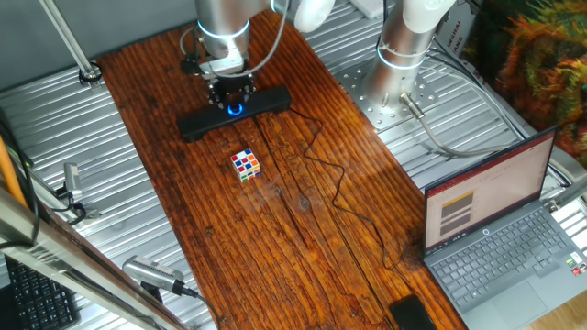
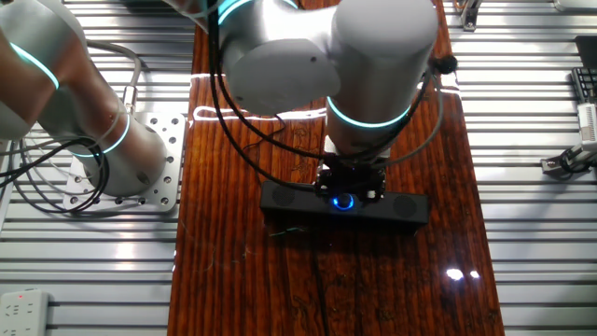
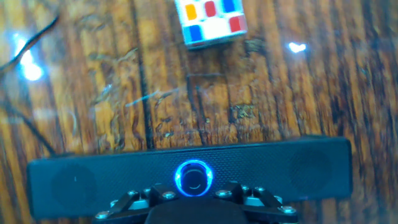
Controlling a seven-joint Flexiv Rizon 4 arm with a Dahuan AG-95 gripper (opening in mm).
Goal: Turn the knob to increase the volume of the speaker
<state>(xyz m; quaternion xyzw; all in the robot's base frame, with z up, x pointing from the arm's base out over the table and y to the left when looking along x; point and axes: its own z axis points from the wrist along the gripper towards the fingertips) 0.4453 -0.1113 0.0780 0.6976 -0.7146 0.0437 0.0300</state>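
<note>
The speaker (image 1: 266,101) (image 2: 401,207) (image 3: 298,165) is a long flat black bar lying across the wooden table (image 1: 275,238). At its middle sits the knob (image 1: 236,109) (image 2: 343,201) (image 3: 194,178), a small black dial inside a glowing blue ring. My gripper (image 1: 233,92) (image 2: 353,182) (image 3: 194,194) hangs directly over the knob, almost down on it. In the hand view the whole ring shows between the spread finger links, with nothing covering its sides. The jaws stand open on either side of the dial. The fingertips themselves are mostly hidden by the hand.
A multicoloured puzzle cube (image 1: 245,165) (image 3: 210,20) lies on the wood a little in front of the speaker. A thin black cable (image 1: 321,160) trails from the bar towards an open laptop (image 1: 500,229). Ribbed metal panels flank the table.
</note>
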